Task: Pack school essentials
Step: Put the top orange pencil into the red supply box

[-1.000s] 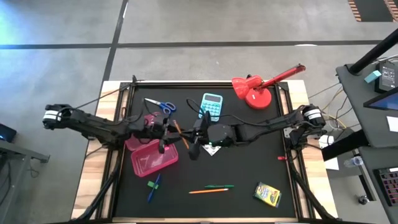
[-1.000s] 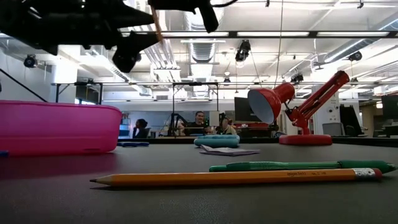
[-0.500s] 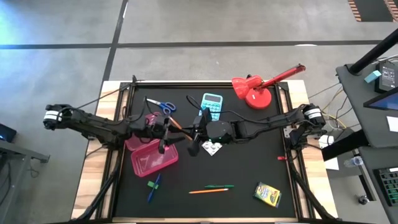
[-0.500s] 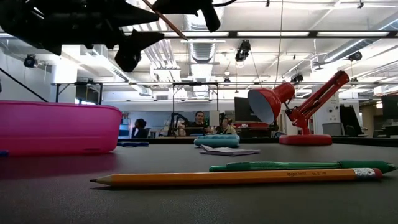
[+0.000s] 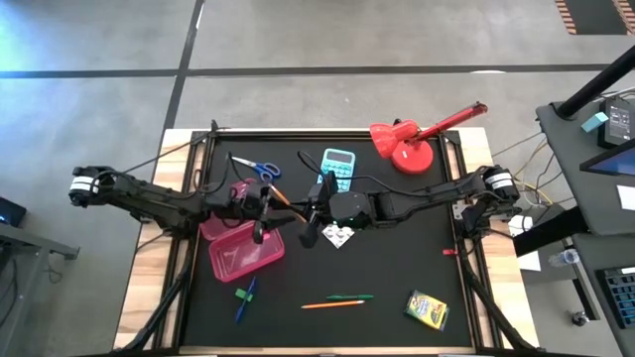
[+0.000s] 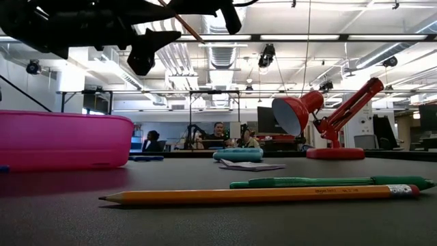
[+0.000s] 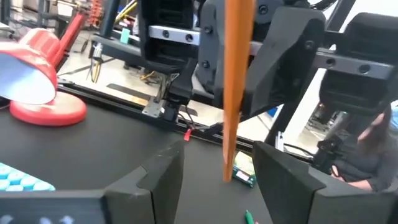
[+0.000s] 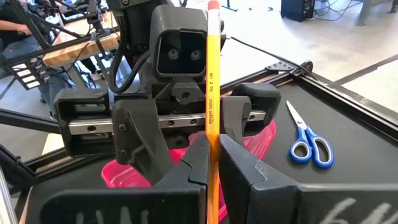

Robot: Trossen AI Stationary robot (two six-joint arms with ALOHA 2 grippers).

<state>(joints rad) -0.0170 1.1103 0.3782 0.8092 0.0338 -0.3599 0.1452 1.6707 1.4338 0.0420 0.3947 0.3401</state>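
My right gripper (image 8: 212,168) is shut on an orange pencil (image 8: 212,87), high above the table's middle. My left gripper (image 7: 217,186) faces it, open, with one finger on either side of the pencil and no touch that I can see. Below them the open pink box (image 5: 243,250) rests on the mat. Blue-handled scissors (image 5: 256,167) lie at the far left. A white patterned square (image 5: 338,236) lies under my right arm. Near the front lie an orange pencil and a green pen (image 5: 337,299), a crayon box (image 5: 427,309) and markers (image 5: 244,296). My right gripper pinches the pencil's shaft (image 8: 212,140) between its two fingers, coming level from the table's right side. The eraser end (image 8: 212,7) points up above the fingertips, and the lower end reaches between the left gripper's fingers (image 8: 134,140). The pencil is lifted clear of the table.
A light-blue calculator (image 5: 339,169) lies at the far middle and a red desk lamp (image 5: 409,144) stands at the far right. People sit in the room beyond the table (image 6: 218,133).
In the low view, the pencil in my right gripper has tipped from a steep stand to a flatter slant. Both arms have kept their places, and neither gripper has opened or shut.
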